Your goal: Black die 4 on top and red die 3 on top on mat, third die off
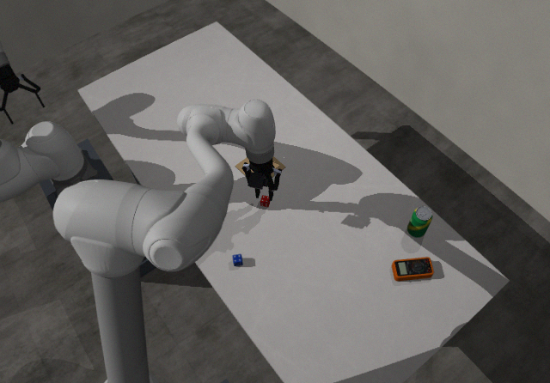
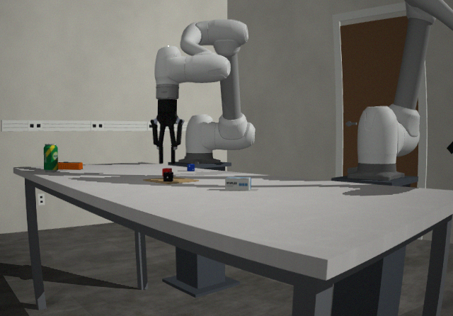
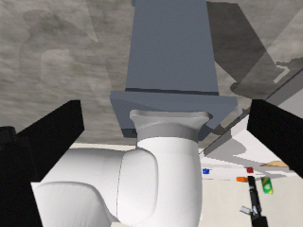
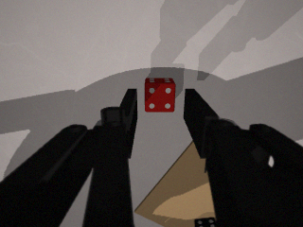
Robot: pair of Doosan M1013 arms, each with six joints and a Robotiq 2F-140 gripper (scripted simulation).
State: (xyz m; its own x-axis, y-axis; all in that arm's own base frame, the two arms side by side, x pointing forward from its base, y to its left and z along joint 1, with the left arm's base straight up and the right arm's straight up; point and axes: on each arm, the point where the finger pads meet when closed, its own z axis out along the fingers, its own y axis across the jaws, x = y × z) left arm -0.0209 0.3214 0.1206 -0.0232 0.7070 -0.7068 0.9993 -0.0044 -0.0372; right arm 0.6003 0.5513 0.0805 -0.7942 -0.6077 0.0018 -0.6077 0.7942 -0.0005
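"Where's the red die [image 1: 265, 201] [image 2: 167, 171] [image 3: 250, 170] [image 4: 160, 96]?"

"Off the mat [image 1: 241, 166] [image 2: 148, 180] [image 3: 275, 164] [image 4: 177, 189], at about eleven o'clock to it in the right wrist view. It seems to show four; we need three."

"And the right gripper [image 1: 264, 196] [image 2: 167, 161] [image 3: 250, 176] [image 4: 160, 103]?"

"Above it, partly open and empty. I'd centre the die between the pads, drop straight down with them parallel to two side faces, then close gently. That gap looks narrow, so slight drift could land a finger on top."

"Then?"

"Lift clear before rolling it, recheck the top, and lower it flat beside the black die [image 2: 168, 176] [image 4: 204, 222], whose top I can't read. Leave the blue die [image 1: 237, 259] [image 2: 190, 167] [image 3: 205, 171] at seven o'clock from the red in the top view."

"Left gripper [image 1: 27, 113] [image 2: 450, 147] [image 3: 166, 113]?"

"Wide open, empty, off the table; keep it away."
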